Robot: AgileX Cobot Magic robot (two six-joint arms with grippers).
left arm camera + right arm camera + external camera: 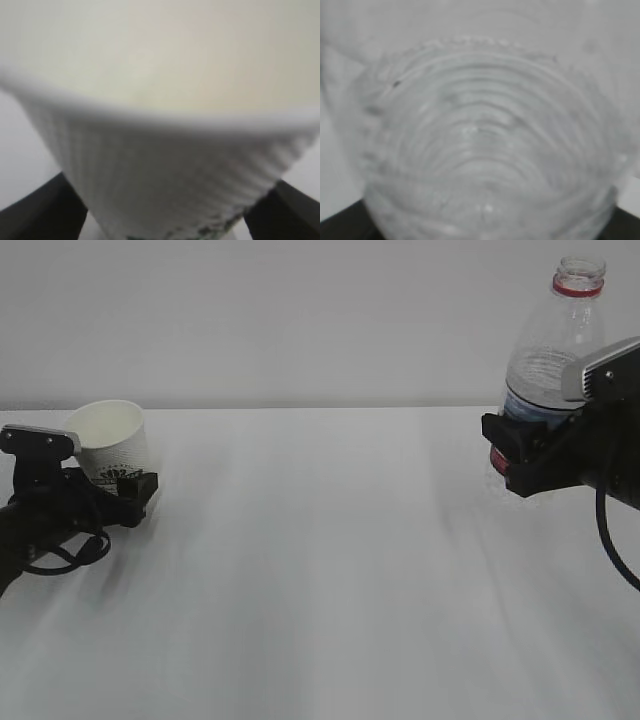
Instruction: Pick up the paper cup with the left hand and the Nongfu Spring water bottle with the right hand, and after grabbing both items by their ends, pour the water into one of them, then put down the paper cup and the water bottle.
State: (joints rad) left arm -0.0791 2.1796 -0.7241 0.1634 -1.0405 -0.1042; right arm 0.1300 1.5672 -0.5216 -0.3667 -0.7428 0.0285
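Left hand [128,498] open around paper cup [113,440] at table's [320,570] left edge, cup tilted, inside apparently empty. Right hand [530,455] gripping Nongfu Spring water bottle [548,360] upright at right; label mostly hidden, water level unclear.

left hand [128,492]: low at left edge, jaws spread wide, around an ungripped item | right hand [520,455]: raised at right edge, jaws part-spread, clamped
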